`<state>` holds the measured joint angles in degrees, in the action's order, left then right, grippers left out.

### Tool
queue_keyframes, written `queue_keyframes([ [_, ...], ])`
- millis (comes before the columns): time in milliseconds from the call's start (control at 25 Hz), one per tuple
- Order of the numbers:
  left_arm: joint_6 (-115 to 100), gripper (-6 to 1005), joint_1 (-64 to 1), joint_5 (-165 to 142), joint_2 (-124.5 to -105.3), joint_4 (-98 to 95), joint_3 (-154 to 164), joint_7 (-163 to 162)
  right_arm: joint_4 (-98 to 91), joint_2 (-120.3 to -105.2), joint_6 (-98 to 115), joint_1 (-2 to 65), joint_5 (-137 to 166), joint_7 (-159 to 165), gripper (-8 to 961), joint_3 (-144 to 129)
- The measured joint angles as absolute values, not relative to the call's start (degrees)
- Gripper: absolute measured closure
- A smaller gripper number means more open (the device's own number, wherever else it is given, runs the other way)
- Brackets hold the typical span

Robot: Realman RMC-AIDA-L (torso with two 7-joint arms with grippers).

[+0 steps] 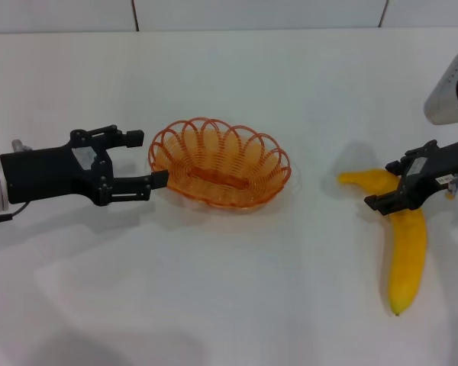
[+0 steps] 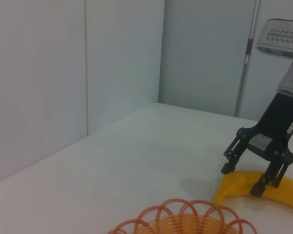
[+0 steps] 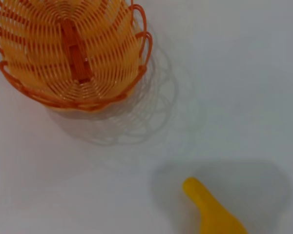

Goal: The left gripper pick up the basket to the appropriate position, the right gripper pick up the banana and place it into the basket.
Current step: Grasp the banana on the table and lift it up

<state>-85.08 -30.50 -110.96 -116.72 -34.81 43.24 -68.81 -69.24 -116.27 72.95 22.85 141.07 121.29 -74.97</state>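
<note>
The orange wire basket (image 1: 214,126) sits mid-table, and its rim (image 2: 181,204) shows at the lower edge of the left wrist view. My left gripper (image 1: 148,158) is level with the basket's left end, open, with that end of the rim between its fingertips. The yellow banana (image 1: 409,252) lies flat on the table to the right. My right gripper (image 1: 384,184) is down over its curved stem end, open, one finger on each side. The left wrist view shows the same right gripper (image 2: 243,178) straddling the banana (image 2: 289,196). The right wrist view holds the basket (image 3: 73,53) and the banana's tip (image 3: 211,207).
The white table (image 1: 237,290) reaches to a pale wall (image 1: 252,15) at the back. A wall corner (image 2: 162,53) stands behind the table in the left wrist view. Bare tabletop separates the basket from the banana.
</note>
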Motion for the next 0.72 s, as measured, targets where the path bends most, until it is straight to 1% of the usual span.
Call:
queue_keyframes([
  [720, -85.08, 118, -30.50, -110.85, -116.72, -34.71, 43.24, -68.82, -69.26, -116.21, 72.98, 22.92, 141.30, 122.35, 300, -74.41],
])
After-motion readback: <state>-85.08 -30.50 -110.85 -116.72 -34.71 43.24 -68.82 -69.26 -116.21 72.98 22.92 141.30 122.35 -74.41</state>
